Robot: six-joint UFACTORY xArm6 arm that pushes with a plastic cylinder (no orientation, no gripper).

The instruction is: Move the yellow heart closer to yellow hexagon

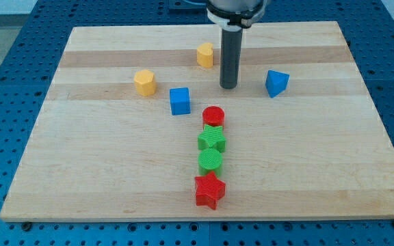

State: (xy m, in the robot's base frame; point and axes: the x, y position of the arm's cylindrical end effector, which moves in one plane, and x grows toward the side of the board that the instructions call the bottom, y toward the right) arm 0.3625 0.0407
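The yellow heart (205,54) lies near the view's top centre of the wooden board. The yellow hexagon (144,82) lies to its lower left, well apart from it. My tip (228,87) rests on the board to the lower right of the yellow heart, with a clear gap between them. It stands between the heart and the blue triangular block (276,83).
A blue cube (179,100) sits right of the hexagon. Below it a column runs down the board: red cylinder (213,116), green star (212,139), green cylinder (211,160), red star (209,190). The board's edge (204,219) borders a blue pegboard table.
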